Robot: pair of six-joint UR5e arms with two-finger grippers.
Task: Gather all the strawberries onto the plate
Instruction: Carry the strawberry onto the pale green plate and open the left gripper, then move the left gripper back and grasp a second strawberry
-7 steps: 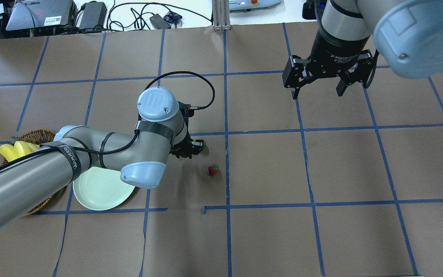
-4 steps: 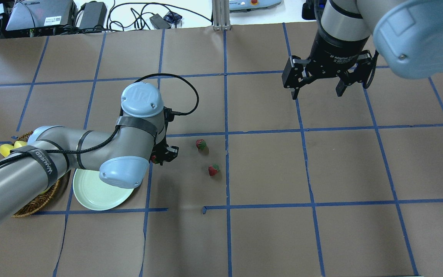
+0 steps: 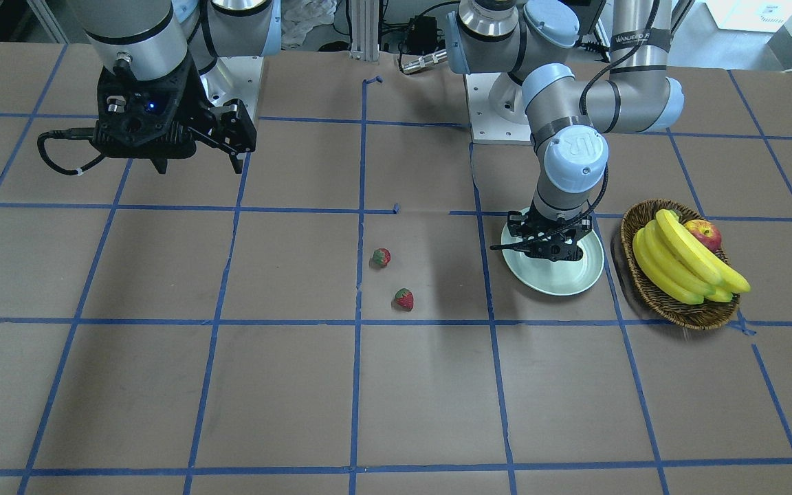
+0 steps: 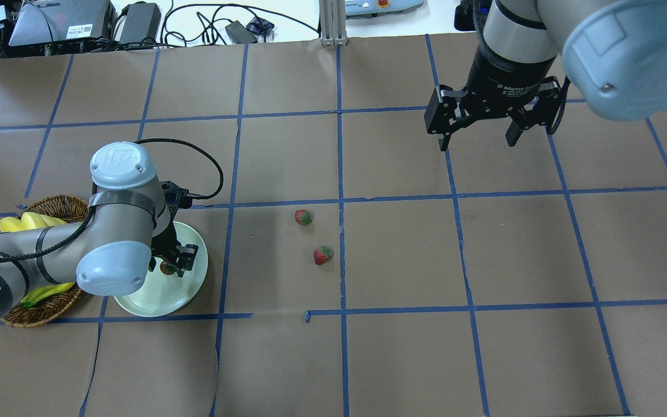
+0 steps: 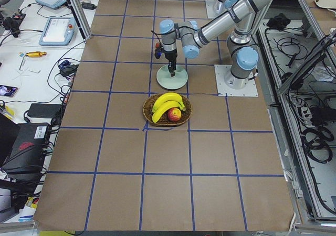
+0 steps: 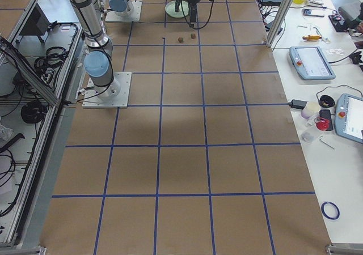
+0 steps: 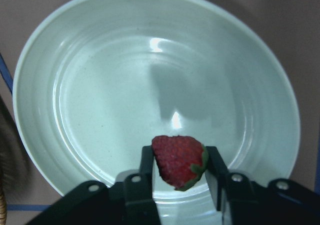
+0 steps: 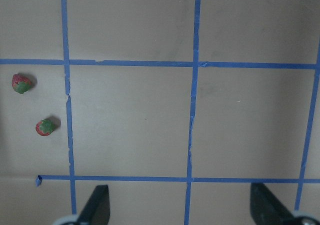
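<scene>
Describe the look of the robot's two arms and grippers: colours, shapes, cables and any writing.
The left arm and right arm are silver-grey tubes with pale blue joint caps. A black cable runs along the left arm, held by black straps, one with white lettering. The left gripper and right gripper are black with two jaws each; the right gripper's body bears white lettering.

The left arm's tool (image 5: 171, 69) points down over the pale green plate (image 5: 179, 81); just beside it, toward the desk's (image 5: 121, 157) left end, the wicker basket (image 5: 167, 123) holds bananas (image 5: 165, 102) and an apple (image 5: 175, 114).
</scene>
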